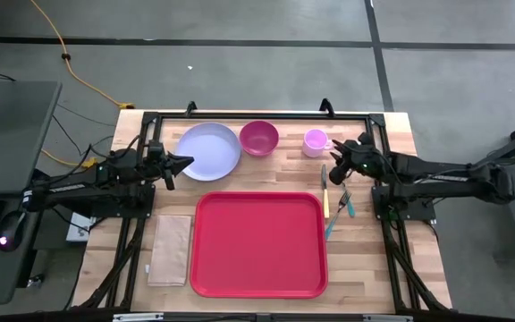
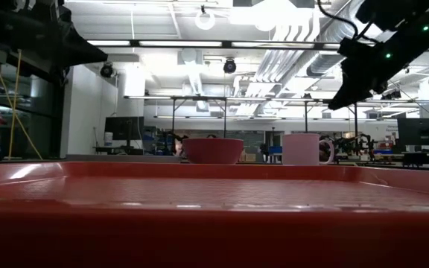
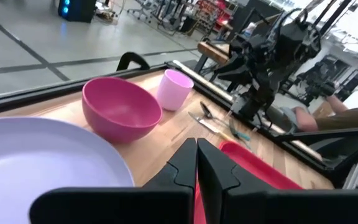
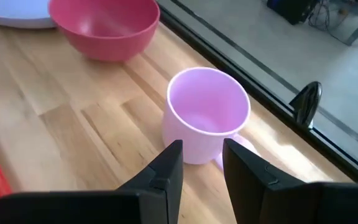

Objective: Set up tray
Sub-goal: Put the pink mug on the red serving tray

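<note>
Tray (image 1: 257, 243) holds nothing; bowl (image 1: 258, 137) likewise.

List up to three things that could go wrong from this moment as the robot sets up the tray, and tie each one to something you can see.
1. The right gripper, fingers apart, hovers just short of the pink cup; a bump could tip it.
2. The fork and knife lie close together beside the red tray, so picking one may drag the other.
3. The left gripper, shut, hangs by the lavender plate, whose flat rim may slip from a pinch.
</note>
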`<state>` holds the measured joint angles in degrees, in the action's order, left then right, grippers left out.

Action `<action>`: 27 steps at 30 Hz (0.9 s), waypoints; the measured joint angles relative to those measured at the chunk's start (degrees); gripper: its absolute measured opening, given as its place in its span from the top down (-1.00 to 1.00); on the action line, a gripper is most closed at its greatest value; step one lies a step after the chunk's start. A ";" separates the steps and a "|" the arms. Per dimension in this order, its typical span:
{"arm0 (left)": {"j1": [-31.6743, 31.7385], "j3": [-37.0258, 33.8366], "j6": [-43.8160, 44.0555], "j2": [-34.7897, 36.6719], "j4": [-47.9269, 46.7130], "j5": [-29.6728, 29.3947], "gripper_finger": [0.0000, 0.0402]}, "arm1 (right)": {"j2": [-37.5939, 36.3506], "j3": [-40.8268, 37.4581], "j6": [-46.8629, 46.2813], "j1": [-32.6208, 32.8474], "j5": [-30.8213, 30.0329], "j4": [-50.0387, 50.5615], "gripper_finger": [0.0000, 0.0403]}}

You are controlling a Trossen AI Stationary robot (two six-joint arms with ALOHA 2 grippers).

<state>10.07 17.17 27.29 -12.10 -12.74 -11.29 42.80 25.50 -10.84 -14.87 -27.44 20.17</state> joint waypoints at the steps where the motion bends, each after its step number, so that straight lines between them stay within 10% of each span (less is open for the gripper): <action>1: 0.00 0.00 0.18 0.00 -0.54 -0.02 0.78 | 0.55 0.01 0.26 -0.62 0.63 -0.37 0.55; 27: 0.02 0.00 2.96 0.00 -7.69 -1.98 0.78 | 7.55 9.15 -5.32 -18.31 17.69 0.51 0.55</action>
<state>10.09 17.17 30.25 -12.10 -20.43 -13.27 50.35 34.64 -16.16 -33.18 -9.75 20.68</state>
